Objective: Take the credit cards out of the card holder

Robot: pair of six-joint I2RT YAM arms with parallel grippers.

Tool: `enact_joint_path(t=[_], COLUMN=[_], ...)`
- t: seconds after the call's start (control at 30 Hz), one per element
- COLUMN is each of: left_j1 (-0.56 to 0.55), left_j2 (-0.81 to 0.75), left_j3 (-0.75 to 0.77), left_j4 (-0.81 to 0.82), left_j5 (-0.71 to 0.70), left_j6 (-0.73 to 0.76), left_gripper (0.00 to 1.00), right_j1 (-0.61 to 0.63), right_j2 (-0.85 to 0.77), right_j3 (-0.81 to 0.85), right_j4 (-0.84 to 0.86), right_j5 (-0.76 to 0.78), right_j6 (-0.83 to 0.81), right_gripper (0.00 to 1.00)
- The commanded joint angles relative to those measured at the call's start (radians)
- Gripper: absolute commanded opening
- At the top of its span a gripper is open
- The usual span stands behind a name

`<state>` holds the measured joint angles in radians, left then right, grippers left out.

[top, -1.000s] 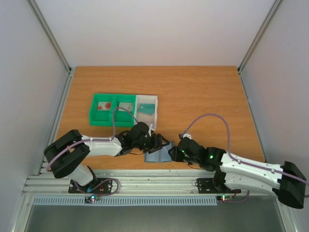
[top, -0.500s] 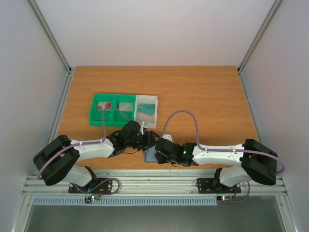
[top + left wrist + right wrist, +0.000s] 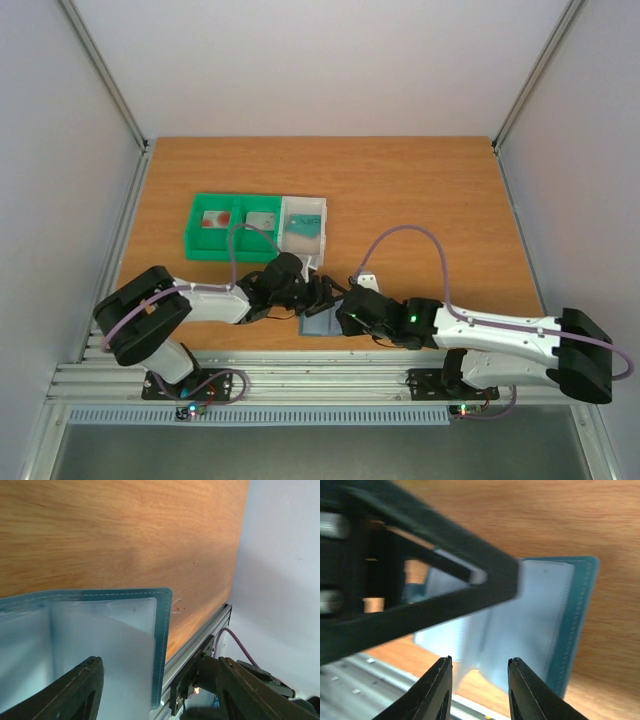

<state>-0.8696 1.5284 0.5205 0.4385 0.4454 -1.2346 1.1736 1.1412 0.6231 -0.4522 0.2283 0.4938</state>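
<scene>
Card holder (image 3: 322, 323) lies opened flat at 6 o'clock on the table (image 3: 430, 200), close to the near edge, w/ both arms crowded over it. Left gripper (image 3: 318, 296) sits at its 11 o'clock corner; in the left wrist view its fingers (image 3: 75, 690) are spread wide over the pale inner pocket, pinching nothing. Right gripper (image 3: 345, 316) is at the holder's 3 o'clock edge; in the right wrist view its fingers (image 3: 434, 692) stand a little apart w/ the holder's pale flap just beyond the tips, and whether they nip that flap I can't tell. Progress looks well along: three credit cards (image 3: 214, 219) are already out, at approx 10–11 o'clock from the holder: a pale one w/ red mark and a greyish card (image 3: 262, 219) in the green tray (image 3: 195, 243), and a teal card (image 3: 303, 230) in the white tray (image 3: 305, 200) beside it. The pockets that show look pale and bare, no card edge visible, but part of the holder is hidden under the arms, so prob. what's left is to check the remaining slots and pull any last card
</scene>
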Motion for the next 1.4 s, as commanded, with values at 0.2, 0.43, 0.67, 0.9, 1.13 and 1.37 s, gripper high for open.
enact_joint_path(t=[0.2, 0.43, 0.67, 0.9, 1.13, 1.37], left_j1=[-0.029, -0.021, 0.063, 0.082, 0.087, 0.086], left_j2=[0.100, 0.000, -0.169, -0.189, -0.207, -0.205], left_j3=[0.089, 0.070, -0.100, -0.134, -0.111, -0.094], left_j4=[0.137, 0.024, -0.057, -0.079, -0.180, -0.232], left_j5=[0.043, 0.014, -0.065, -0.054, -0.073, -0.086], left_j6=[-0.019, 0.009, -0.007, 0.008, 0.051, 0.081], left_gripper=[0.57, 0.60, 0.64, 0.67, 0.68, 0.68], right_j1=[0.015, 0.015, 0.012, 0.011, -0.007, -0.014], right_j2=[-0.054, 0.126, 0.216, 0.265, 0.286, 0.306], right_j3=[-0.062, -0.057, -0.054, -0.075, -0.088, -0.090], right_j4=[0.171, 0.242, 0.280, 0.325, 0.338, 0.346], right_j5=[-0.116, -0.060, -0.013, -0.005, -0.024, -0.039], right_j6=[-0.094, -0.099, -0.063, -0.019, 0.000, 0.007], right_gripper=[0.32, 0.29, 0.29, 0.27, 0.25, 0.24])
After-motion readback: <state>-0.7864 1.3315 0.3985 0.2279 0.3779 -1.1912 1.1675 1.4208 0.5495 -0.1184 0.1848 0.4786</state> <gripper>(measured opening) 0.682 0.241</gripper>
